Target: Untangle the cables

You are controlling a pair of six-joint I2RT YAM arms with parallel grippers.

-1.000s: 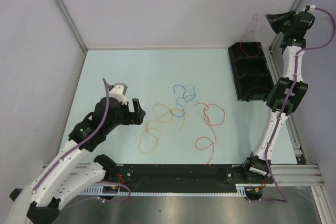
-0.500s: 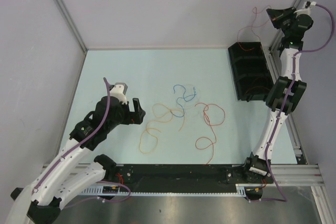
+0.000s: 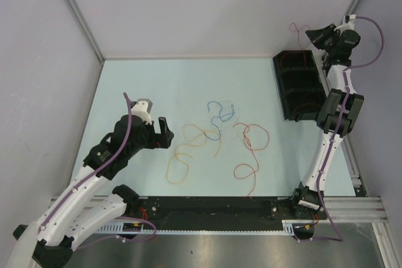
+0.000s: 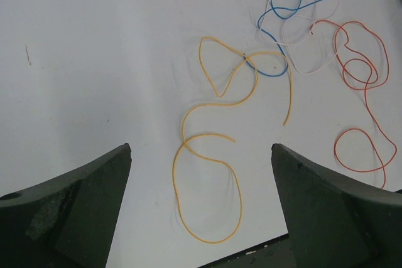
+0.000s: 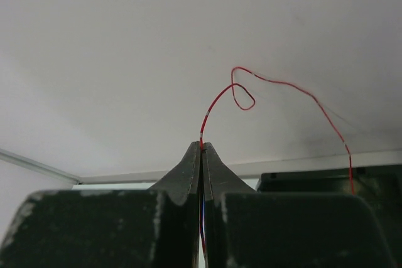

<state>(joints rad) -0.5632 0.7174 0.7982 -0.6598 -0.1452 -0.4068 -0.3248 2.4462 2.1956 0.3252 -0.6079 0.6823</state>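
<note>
My left tool (image 3: 166,134) hangs over the pale surface (image 3: 138,80), jaws spread wide and holding nothing. Just ahead of it the yellow-orange cable (image 4: 209,241) lies in loose loops. Beyond that lies the blue cable (image 4: 270,75), and ahead to the tool's right the red cable (image 4: 358,167) curls on the surface. My left wrist camera also picks out a white cable (image 4: 308,72) threaded through the blue one, a strand the overhead view barely shows.

Far to the right, my right tool (image 3: 308,32) is held high beside the far end of the black tray (image 3: 282,95), well apart from the loose cables. Only my right wrist camera shows the grip: the jaws are pinched tight on the lifted red cable (image 5: 282,84). It rises from the fingertips, curls into a small loop and falls away toward the tray. From overhead it is only a faint thread off the tool's tip.
</note>
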